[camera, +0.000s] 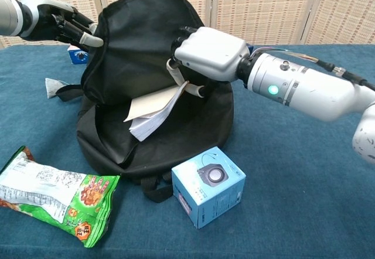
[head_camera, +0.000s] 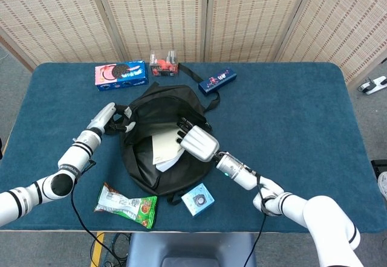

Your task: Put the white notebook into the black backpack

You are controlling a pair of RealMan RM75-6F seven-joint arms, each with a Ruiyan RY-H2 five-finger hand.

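The black backpack (head_camera: 158,122) (camera: 140,54) lies in the middle of the blue table with its mouth held open. My left hand (head_camera: 115,119) (camera: 69,26) grips the flap at the bag's left edge and lifts it. My right hand (head_camera: 193,140) (camera: 206,53) holds the white notebook (head_camera: 165,149) (camera: 153,109) by its spine edge. The notebook sits partly inside the opening, with its pages fanned downward and its lower corner still sticking out.
A small blue box (head_camera: 198,199) (camera: 208,186) stands just in front of the bag, and a green snack bag (head_camera: 127,205) (camera: 55,197) lies to the front left. At the back of the table are a cookie box (head_camera: 121,74), a red item (head_camera: 164,64) and a dark blue box (head_camera: 217,80).
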